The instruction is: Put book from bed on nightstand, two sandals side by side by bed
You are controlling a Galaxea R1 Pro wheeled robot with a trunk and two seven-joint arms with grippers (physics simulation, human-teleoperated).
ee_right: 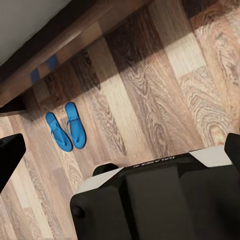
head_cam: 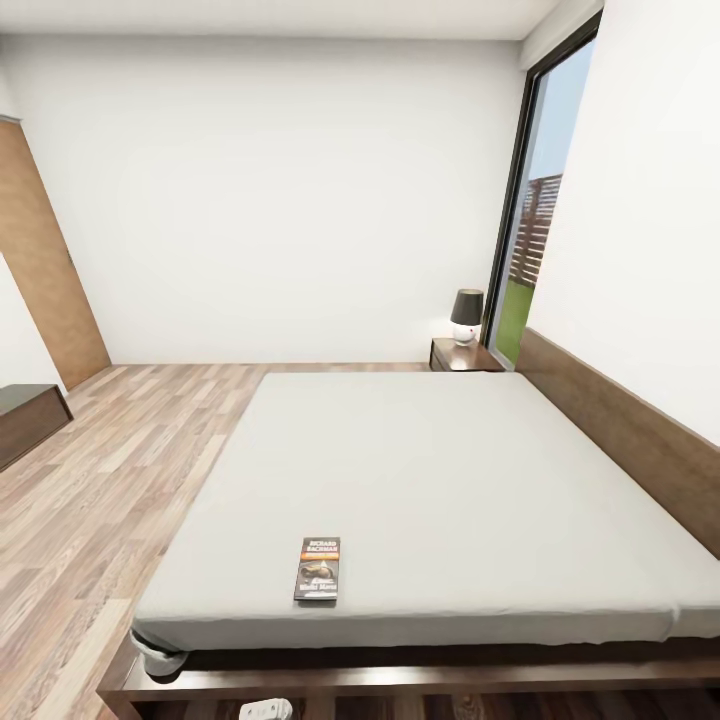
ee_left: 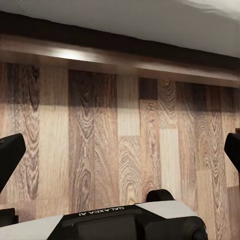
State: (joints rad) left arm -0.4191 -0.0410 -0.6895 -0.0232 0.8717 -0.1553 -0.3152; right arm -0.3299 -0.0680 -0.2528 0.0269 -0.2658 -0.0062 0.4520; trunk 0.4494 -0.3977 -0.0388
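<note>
The book point(head_cam: 317, 568) lies flat on the bed point(head_cam: 430, 470), near the mattress edge closest to the robot, at about 6 o'clock on the mattress in the head view. The nightstand point(head_cam: 462, 355) stands far off at about 1 o'clock, beyond the far corner of the bed, with a lamp point(head_cam: 466, 315) on its top. The two sandals point(ee_right: 66, 126) lie side by side on the floor point(ee_right: 150, 100) just beside the bed frame in the right wrist view, so that part of the task looks done.

The left gripper point(ee_left: 120, 152) hangs over bare floor beside the bed frame, its jaws spread wide and empty. The right gripper point(ee_right: 122, 150) also has its jaws wide, holding nothing.

The risks lie mostly in the book. It is thin and flat against a soft mattress, so jaws coming straight down may press it in or slide it away rather than catch an edge. A loose pinch on the cover alone could let the pages fan open and the book drop during the long carry around the bed. At the nightstand, the lamp takes up part of the small top; a careless placement could knock it or leave the book overhanging. The base rolling near the frame could also scatter the sandals.
</note>
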